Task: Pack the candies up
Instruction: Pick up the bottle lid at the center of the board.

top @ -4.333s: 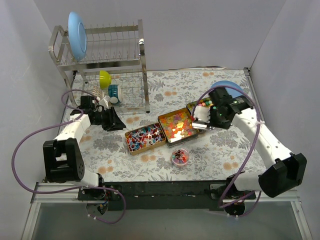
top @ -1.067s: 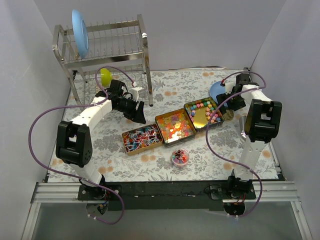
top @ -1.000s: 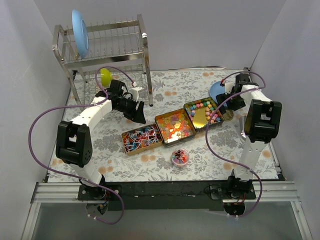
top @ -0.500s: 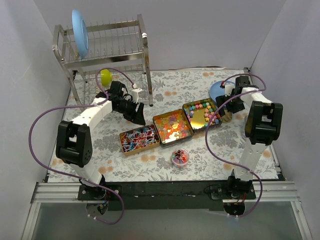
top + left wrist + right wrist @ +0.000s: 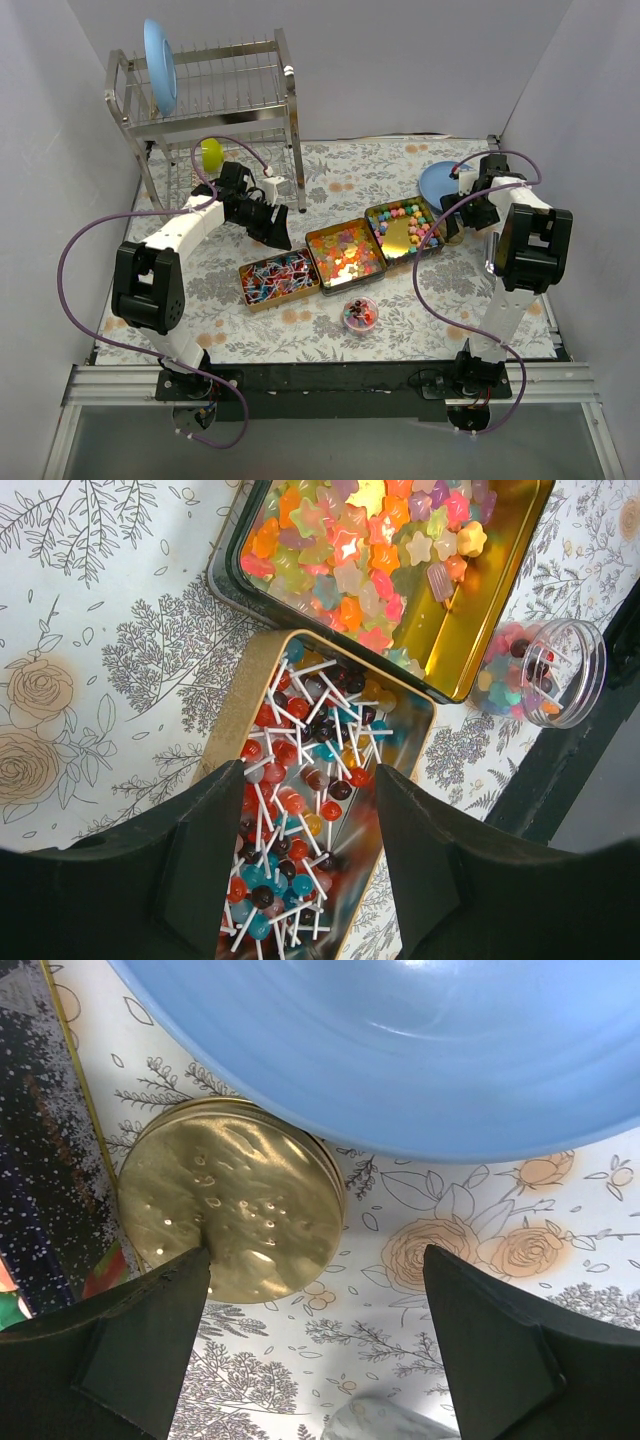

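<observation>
Three open gold tins lie in a diagonal row. The left tin (image 5: 278,282) holds lollipops (image 5: 300,780). The middle tin (image 5: 346,250) holds star-shaped candies (image 5: 370,550). The right tin (image 5: 405,226) holds round candies. A small clear jar (image 5: 360,314) of mixed candies (image 5: 530,665) stands in front of them. My left gripper (image 5: 275,232) hovers open above the lollipop tin, a finger over each long side (image 5: 310,775). My right gripper (image 5: 458,222) is open over the tablecloth (image 5: 318,1255), beside a round gold lid (image 5: 232,1200).
A blue plate (image 5: 440,180) lies on the table right behind the gold lid (image 5: 455,233). A metal dish rack (image 5: 215,90) at the back left carries another blue plate (image 5: 158,65) and a yellow-green cup (image 5: 211,153). Walls close in both sides.
The row of tins has shifted slightly left. My right gripper has come down from above the tins to beside the gold lid. The left gripper has moved to the right.
</observation>
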Available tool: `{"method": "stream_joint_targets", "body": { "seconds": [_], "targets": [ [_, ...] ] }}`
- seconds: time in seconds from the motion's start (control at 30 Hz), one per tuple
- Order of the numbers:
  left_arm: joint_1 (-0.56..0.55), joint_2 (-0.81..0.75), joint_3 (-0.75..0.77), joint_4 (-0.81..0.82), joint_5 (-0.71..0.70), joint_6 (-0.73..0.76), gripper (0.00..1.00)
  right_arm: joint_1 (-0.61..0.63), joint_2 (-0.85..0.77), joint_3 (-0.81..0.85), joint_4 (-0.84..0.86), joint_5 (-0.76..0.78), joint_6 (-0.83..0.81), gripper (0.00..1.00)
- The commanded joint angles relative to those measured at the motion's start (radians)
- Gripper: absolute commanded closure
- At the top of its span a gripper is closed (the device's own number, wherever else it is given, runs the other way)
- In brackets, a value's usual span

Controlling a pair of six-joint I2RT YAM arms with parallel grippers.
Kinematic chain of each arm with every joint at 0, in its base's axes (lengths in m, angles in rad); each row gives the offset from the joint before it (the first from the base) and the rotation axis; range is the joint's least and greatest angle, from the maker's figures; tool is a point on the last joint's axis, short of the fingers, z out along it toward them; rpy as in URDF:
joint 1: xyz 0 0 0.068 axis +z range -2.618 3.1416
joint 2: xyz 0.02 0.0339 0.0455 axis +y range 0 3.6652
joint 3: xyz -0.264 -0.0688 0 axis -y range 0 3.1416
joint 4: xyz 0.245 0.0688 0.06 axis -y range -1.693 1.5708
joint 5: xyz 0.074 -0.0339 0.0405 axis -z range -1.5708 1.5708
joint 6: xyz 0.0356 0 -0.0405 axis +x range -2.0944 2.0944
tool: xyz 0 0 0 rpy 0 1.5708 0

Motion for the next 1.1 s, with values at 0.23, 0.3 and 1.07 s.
{"method": "stream_joint_targets", "body": {
  "seconds": [0.23, 0.3, 1.07],
  "targets": [
    [0.001, -0.016, 0.009, 0.020, 0.020, -0.002, 0.46, -0.058, 0.039, -0.025, -0.010, 0.203, -0.090, 0.07],
    [0.000, -0.019, 0.008, 0.021, 0.019, -0.002, 0.46, -0.065, 0.040, -0.011, -0.015, 0.192, -0.098, 0.07],
    [0.001, -0.013, 0.017, 0.023, 0.037, -0.017, 0.46, 0.015, -0.023, 0.035, -0.127, -0.193, -0.357, 0.08]
  ]
}}
